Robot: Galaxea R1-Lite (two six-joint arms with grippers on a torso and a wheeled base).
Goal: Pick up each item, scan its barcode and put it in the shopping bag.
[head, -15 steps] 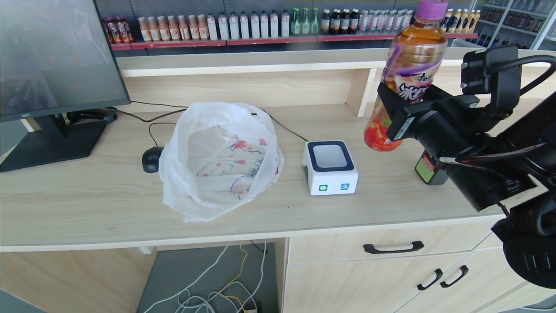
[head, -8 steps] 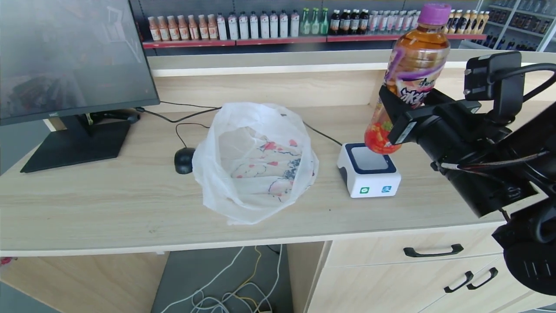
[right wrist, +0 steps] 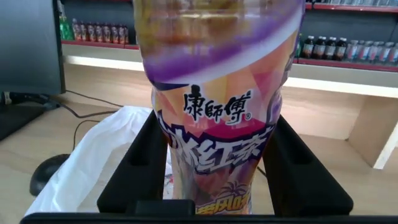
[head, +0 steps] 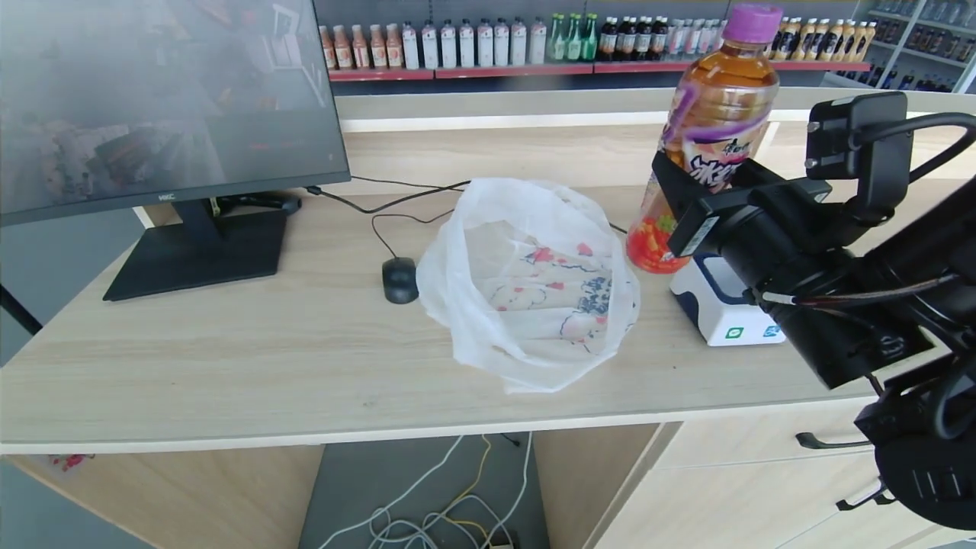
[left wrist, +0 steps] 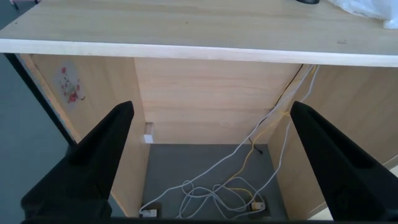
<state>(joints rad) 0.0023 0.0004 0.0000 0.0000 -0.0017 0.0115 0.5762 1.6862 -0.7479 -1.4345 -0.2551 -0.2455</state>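
Clamping one bottle, right hand hangs by one scanner, one bag; left hand spread, empty.

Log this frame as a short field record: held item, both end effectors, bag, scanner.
Held item: tea bottle, roughly upright, purple cap up
Right end effector: shut on the tea bottle, above the counter
Left end effector: open, empty, low before the counter's front
Shopping bag: open on the counter
Scanner: on the counter beside the bag, partly hidden
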